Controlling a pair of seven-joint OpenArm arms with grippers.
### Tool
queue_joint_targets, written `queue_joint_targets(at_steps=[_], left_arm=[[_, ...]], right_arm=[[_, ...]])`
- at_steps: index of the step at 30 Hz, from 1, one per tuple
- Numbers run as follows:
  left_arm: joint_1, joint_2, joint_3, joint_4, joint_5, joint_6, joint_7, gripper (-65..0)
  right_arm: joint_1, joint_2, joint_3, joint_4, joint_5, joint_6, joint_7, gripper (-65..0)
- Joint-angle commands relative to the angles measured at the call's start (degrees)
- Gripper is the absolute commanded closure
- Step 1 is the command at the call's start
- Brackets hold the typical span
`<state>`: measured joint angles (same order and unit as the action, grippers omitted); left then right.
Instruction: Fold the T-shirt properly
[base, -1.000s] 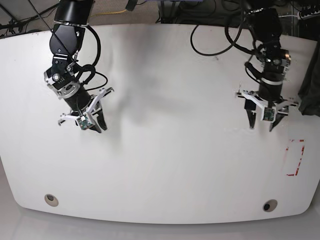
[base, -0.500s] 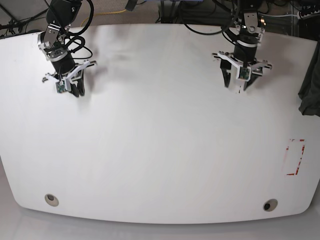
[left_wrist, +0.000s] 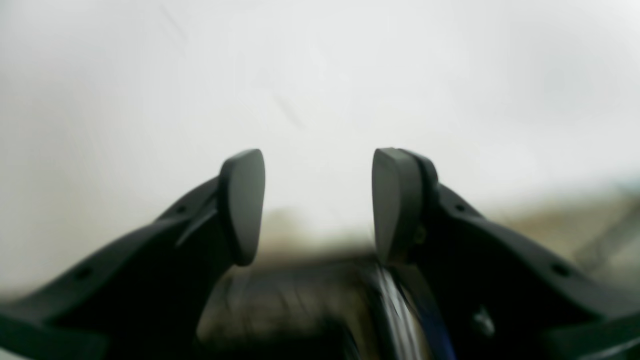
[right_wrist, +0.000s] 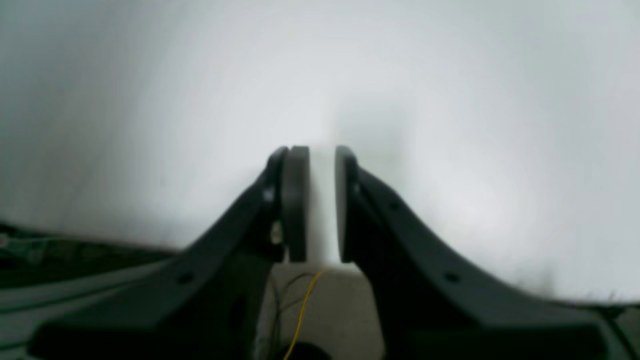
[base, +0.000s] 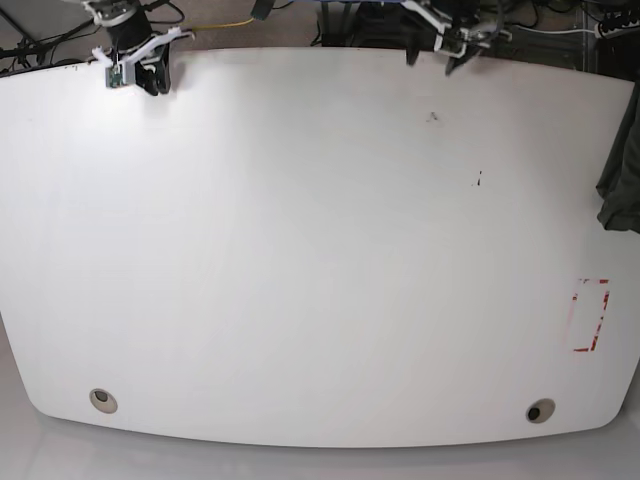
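The T-shirt shows only as a dark charcoal bunch at the right edge of the base view, hanging off the side of the white table; most of it is out of frame. My left gripper is at the table's back edge on the right, far from the shirt. Its fingers stand well apart around my left gripper, which is open and holds nothing. My right gripper is at the back left corner. In the right wrist view my right gripper shows a narrow gap with nothing in it.
A red rectangle outline is marked near the table's right edge. Two round holes sit near the front edge. Small dark specks lie at the back right. Cables run along the floor behind the table.
Both arms have pulled back from above the middle of the table to its far back edge. Neither gripper's opening has changed, and the shirt has not moved.
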<state>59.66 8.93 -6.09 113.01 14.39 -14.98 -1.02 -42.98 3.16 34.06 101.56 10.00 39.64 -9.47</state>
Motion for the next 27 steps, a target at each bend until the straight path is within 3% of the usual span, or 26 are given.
queue_joint_targets(at_steps=[1,7,14,20,27], left_arm=[[2.28,0.07,-0.29,0.79,-0.46,0.52,-1.75,-30.6],[5.53,-0.36,-0.81,-4.22,-2.13,0.52,-1.75,-30.6],[2.54,-6.86,-1.43,-19.08,-10.48,0.52,-1.75,-30.1],[-5.72,-10.29,-1.34,-34.9,-11.89,0.61,-1.75,-22.2],[-17.77,-11.79,-1.34,-53.01,-11.71,0.61,-1.75,-21.9]], right_arm=[[-3.22,0.05,0.18,1.34,2.44,0.36,1.52,-8.1],[-11.57,-2.32,0.18,-0.5,3.06,0.36,1.69,-7.9],[-14.03,-2.41,-3.34,-11.93,2.53,0.36,4.95,-7.9],[-9.63,0.23,-7.91,-26.61,2.35,0.36,9.52,-7.9],[0.3,3.83,-13.62,-42.44,-2.66,0.36,9.78,-7.9]])
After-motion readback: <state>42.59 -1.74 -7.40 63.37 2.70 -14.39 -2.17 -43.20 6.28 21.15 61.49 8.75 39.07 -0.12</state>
